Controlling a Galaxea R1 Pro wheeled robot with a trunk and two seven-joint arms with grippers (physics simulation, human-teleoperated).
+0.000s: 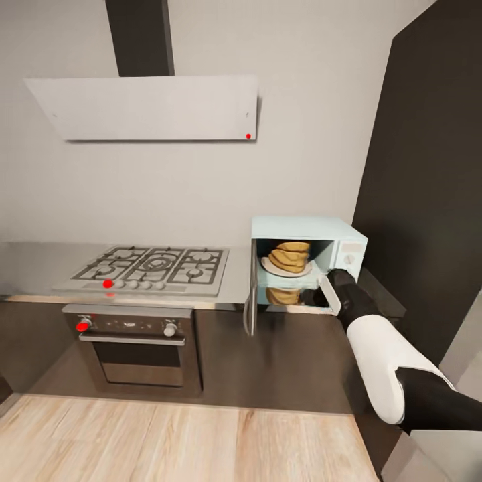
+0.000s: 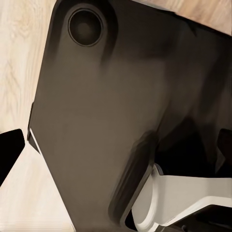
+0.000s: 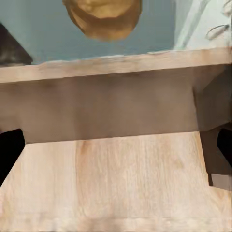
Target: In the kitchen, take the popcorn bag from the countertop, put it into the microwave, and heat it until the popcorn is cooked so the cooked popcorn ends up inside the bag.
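The pale mint-blue microwave [image 1: 348, 251] stands on the grey countertop [image 1: 33, 264] at the right, its door [image 1: 251, 298] swung open to the left. Inside, the tan popcorn bag [image 1: 291, 256] rests on a white plate [image 1: 268, 266]; the glossy worktop below mirrors it. My right gripper [image 1: 331, 291] hovers just outside the cavity's lower right corner, open and holding nothing. In the right wrist view the popcorn bag [image 3: 104, 19] sits beyond the counter edge, and the right gripper [image 3: 116, 150] is spread wide. My left gripper [image 2: 116, 145] is open over my own dark base.
A gas hob [image 1: 150, 268] lies left of the microwave, with a dark built-in oven [image 1: 137, 341] beneath and a hood [image 1: 144, 107] above. A tall dark cabinet [image 1: 428, 201] walls off the right side. Wooden floor [image 1: 167, 442] lies in front.
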